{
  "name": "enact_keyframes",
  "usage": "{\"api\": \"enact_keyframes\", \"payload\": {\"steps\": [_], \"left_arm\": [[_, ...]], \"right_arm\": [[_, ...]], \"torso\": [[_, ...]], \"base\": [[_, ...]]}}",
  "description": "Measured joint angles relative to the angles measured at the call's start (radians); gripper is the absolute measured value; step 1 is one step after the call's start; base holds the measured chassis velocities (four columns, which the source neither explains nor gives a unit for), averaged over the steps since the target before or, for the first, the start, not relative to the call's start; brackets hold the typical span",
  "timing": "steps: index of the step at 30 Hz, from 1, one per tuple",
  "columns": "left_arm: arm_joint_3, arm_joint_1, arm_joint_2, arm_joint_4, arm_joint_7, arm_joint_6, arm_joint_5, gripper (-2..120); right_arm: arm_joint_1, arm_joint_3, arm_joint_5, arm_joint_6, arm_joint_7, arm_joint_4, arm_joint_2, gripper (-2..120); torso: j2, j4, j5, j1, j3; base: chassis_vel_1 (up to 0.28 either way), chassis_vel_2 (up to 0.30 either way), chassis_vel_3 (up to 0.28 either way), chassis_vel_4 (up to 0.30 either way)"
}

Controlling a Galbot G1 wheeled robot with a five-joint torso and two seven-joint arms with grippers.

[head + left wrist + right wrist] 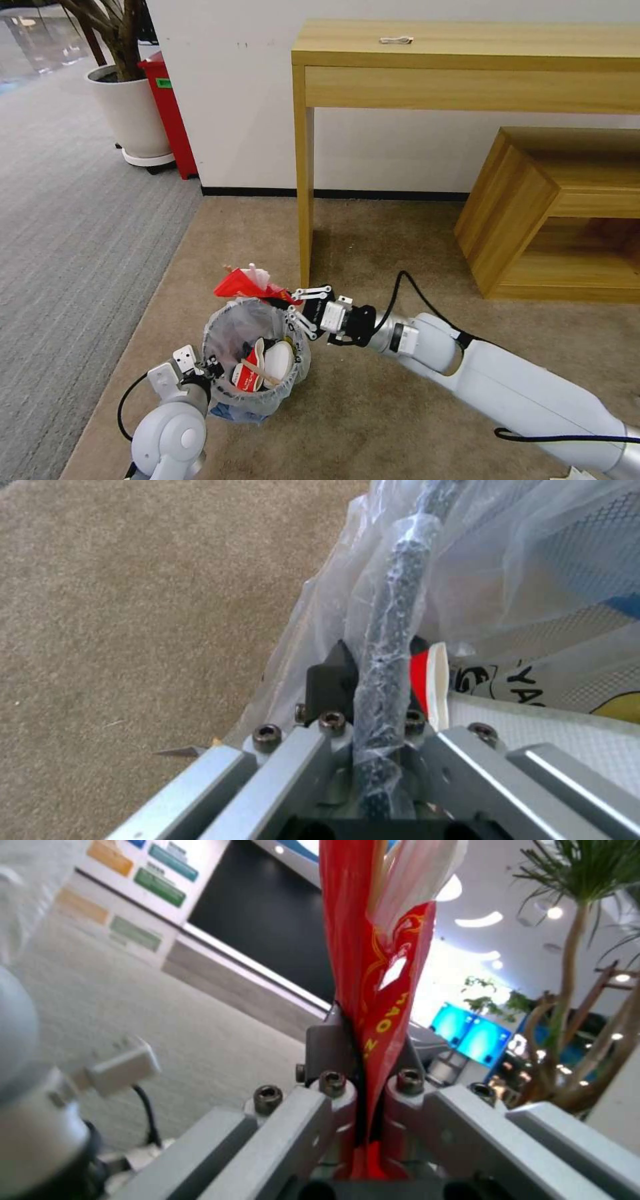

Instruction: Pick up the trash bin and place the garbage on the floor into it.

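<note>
The trash bin [248, 393], round and lined with a crinkled translucent bag, stands on the beige floor [400, 253]. My left gripper [208, 365] is shut on its rim; in the left wrist view the black rim [390, 630] wrapped in plastic runs between the fingers. Inside the bin lie white slippers [277, 363] and a red crushed cup [248, 377]. My right gripper [292, 308] is shut on a flattened red wrapper [245, 285] and holds it over the bin's far rim. The right wrist view shows this red wrapper [373, 990] pinched flat between the fingers.
A wooden desk [467, 60] stands behind the bin, its leg [305, 193] close to my right gripper. A low wooden shelf [560, 213] is at the right. A white planter [130, 113] and a red box [170, 113] stand on the grey ribbed carpet [73, 220] at the left.
</note>
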Motion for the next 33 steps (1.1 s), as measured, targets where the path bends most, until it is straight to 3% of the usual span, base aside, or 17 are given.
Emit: {"api": "enact_keyframes", "payload": {"steps": [11,33], "left_arm": [[-0.027,-0.003,-0.001,-0.02,-0.009,0.011,-0.033,0],[-0.067,0.016,0.024,-0.163,-0.049,0.026,-0.109,0]], "right_arm": [[0.04,-0.099,0.022,-0.009,0.012,-0.013,0.039,0],[0.057,-0.114,0.013,-0.003,0.012,-0.036,0.038,0]], "torso": [[0.0,-0.0003,-0.0008,0.0,0.0],[0.0,0.0,0.0001,0.0,0.0]], "base": [[0.0,0.0,0.0,0.0],[0.0,0.0,0.0,0.0]]}}
